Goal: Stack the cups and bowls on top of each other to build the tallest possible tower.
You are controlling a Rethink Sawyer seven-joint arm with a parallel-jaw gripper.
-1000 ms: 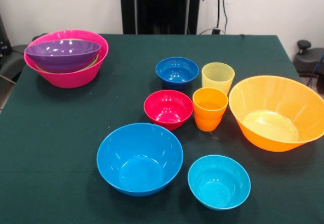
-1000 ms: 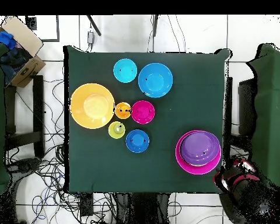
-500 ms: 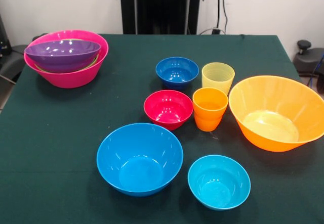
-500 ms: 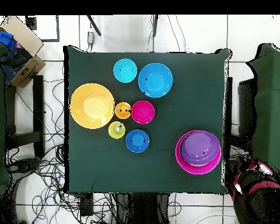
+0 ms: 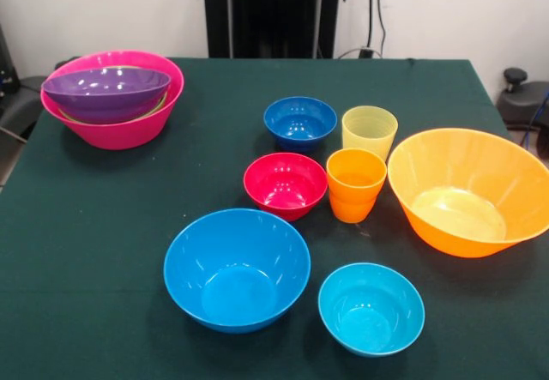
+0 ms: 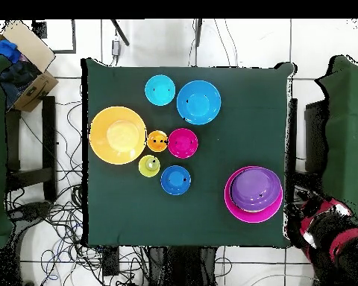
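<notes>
Tower (image 5: 111,97) is sitting at the 10 o'clock corner of the table (image 5: 103,226) in the front view. The large pink bowl (image 5: 129,133) is serving as base, a sliver of lime green bowl (image 5: 159,105) is peeking out, and the purple bowl (image 5: 107,93) is lying a little tilted on top.

Over at 3 o'clock the large orange bowl (image 5: 467,191) is waiting alone, and I am judging it too wide to go up now. The sky blue bowl (image 5: 236,268) at 6 o'clock is looking like the next candidate. It is standing clear of its neighbours, so a pinch on the rim side facing away from the red bowl (image 5: 286,184) should be working best.

It is worth carrying it high over the small pieces and lowering it centred in the purple bowl, since that tilt is inviting a slide.

The red bowl, dark blue bowl (image 5: 299,123) and cyan bowl (image 5: 371,307) are following by size. The orange cup (image 5: 355,183) is nearly touching the red bowl, with the pale yellow cup (image 5: 370,131) just beyond at 12, so both cups are wanting a careful approach from above.

In the overhead view the arm (image 6: 335,240) is hanging off the table past the tower's corner. Of its gripper (image 6: 310,226) I cannot tell whether it is open or closed.
</notes>
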